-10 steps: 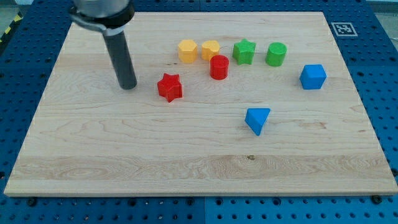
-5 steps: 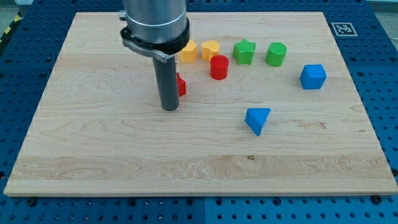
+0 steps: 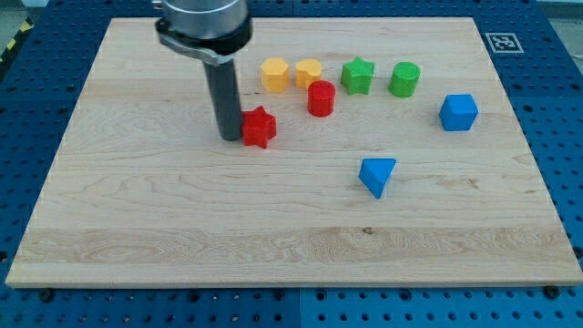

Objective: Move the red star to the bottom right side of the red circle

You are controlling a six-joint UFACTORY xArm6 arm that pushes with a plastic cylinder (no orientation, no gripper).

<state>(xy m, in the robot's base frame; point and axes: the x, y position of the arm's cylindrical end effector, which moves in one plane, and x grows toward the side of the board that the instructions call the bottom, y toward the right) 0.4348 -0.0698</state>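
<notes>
Pale wood fills the scene, a wooden board (image 3: 137, 228) lying on a blue perforated table (image 3: 27, 82). Starting at the view's left, the dark rod comes down from the top and my tip (image 3: 230, 138) sits on the board, pressed right up against the left side of the red star (image 3: 259, 127). No hand on this arm at all, just the bare rod, so nothing is clamped or gripped; it only touches the star from nine o'clock.

Moving right, the red star lies at about eight o'clock from the red circle (image 3: 321, 97), near it but apart, with bare wood between them. So it is on the circle's lower left, not the lower right.

Up at roughly eleven o'clock from the red circle, two yellow blocks sit side by side: the yellow hexagon (image 3: 274, 74), then a second yellow block (image 3: 308, 72) whose shape I can't quite make out, just beside the red circle's top edge.

Further right, at about two o'clock from the red circle, comes the green star (image 3: 358, 75), and past it the green cylinder (image 3: 404, 79).

Down at five o'clock from the red circle, well apart, the blue triangle (image 3: 377, 175) lies alone. Out near the view's right edge sits the blue cube (image 3: 458, 112).
</notes>
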